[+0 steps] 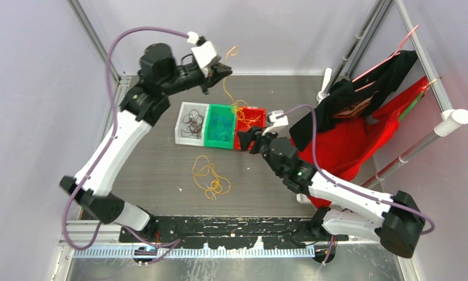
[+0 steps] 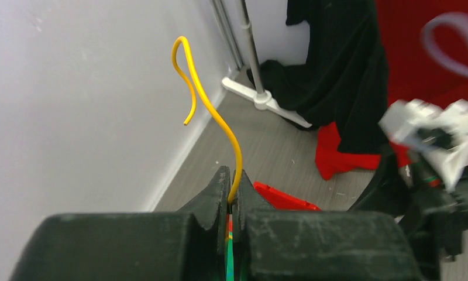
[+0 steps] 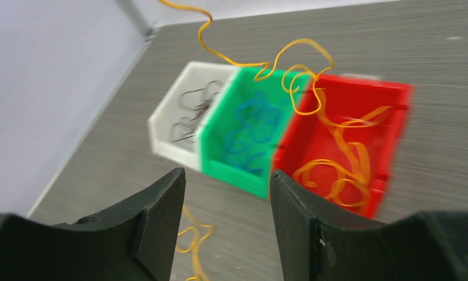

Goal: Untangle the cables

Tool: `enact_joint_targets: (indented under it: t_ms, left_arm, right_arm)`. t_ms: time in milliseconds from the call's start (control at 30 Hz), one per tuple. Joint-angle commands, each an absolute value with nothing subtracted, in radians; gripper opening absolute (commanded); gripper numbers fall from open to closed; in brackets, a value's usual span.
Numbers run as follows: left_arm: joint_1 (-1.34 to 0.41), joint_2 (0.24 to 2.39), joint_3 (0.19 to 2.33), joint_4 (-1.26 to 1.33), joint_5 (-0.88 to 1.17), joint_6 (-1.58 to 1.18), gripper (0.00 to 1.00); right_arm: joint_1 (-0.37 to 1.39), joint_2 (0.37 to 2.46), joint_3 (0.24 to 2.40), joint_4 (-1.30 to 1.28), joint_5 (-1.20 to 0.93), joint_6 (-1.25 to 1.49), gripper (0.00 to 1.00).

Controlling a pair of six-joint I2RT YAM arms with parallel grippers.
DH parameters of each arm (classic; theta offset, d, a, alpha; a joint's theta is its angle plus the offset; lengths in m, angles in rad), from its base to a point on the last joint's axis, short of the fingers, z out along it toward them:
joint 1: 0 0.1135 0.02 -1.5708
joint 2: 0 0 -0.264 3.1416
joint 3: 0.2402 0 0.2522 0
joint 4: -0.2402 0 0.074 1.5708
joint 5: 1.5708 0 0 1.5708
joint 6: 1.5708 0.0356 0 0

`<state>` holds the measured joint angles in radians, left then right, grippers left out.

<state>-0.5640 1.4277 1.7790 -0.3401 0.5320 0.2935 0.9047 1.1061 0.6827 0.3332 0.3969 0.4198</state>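
The left pincer (image 2: 231, 182) is raised over the far left part of the desk (image 1: 161, 175), its jaws pressed together on a single yellow wire (image 2: 212, 111); one end of it curls up free above the fingers. The rest trails down to the right, across the top of the green bin (image 3: 229, 172), and into the red bin (image 3: 395, 140), where it disappears among more yellow-orange wires (image 3: 337, 175). The three bins stand touching in a row at mid-desk: the white bin (image 3: 161, 132) on the left holds dark brown wires, the green one blue wires, the red one the yellow heap. Another loose knot of yellow wires (image 1: 210, 175) lies on the desk just near of the bins. The right pincer (image 3: 227, 199) hovers close to the near side of the red bin, its fingers spread and nothing between them. From where I stand, the worry is the strand's lower end. It looks caught up in the heap, so a further pull could drag the whole clump out, or shift or tip the light red bin. The wire is also very thin against those fingers and could slide out of the pinch under tension. If it springs loose it may drop among the blue wires. The right pincer, so near the red wall, could nudge the bin if it reaches in carelessly.
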Motion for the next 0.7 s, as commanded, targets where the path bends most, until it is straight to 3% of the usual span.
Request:
enact_joint_targets:
  t_ms: [0,233,667]
  left_arm:
    - [-0.573,1.544,1.887,-0.261,0.521,0.269,0.00]
    - [-0.594,1.698,2.008,-0.285,0.508,0.266,0.00]
    - [-0.621,1.814,1.950,-0.353,0.479,0.255,0.00]
  right_arm:
    - [0.851,0.972,0.610,0.240,0.603,0.384,0.61]
    - [0.815,0.834,0.540,0.162,0.702,0.392,0.62]
    - [0.813,0.724,0.487,0.101,0.727,0.439,0.60]
